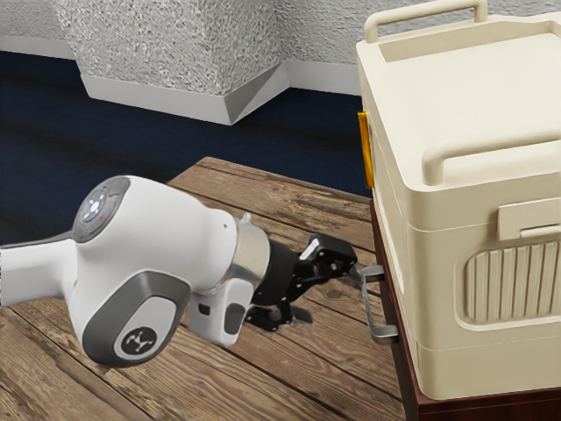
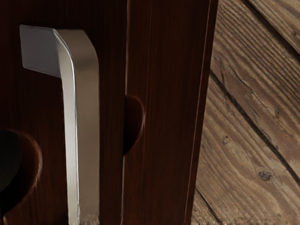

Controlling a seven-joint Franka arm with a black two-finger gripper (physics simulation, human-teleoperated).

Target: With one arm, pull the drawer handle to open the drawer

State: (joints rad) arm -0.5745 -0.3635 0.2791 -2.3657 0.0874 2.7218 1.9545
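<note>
My gripper [image 1: 333,296] is at the middle of the exterior view, with its two black fingers spread apart. Just beyond it, toward the exterior view's right, the silver drawer handle [image 1: 367,303] stands out from the dark red-brown cabinet [image 1: 402,368]. The upper finger is close to the handle's upper end; whether they touch I cannot tell. In the wrist view the handle [image 2: 87,126] is a long bent metal bar standing off the dark wooden front [image 2: 161,89]. The drawer shows no visible gap.
A large cream case [image 1: 412,281] with rounded rails rests on the cabinet, a yellow piece [image 1: 365,151] on its side. Wooden planks [image 1: 263,193] spread beneath the arm. A textured wall block [image 1: 175,53] stands behind, over dark blue flooring [image 1: 324,123].
</note>
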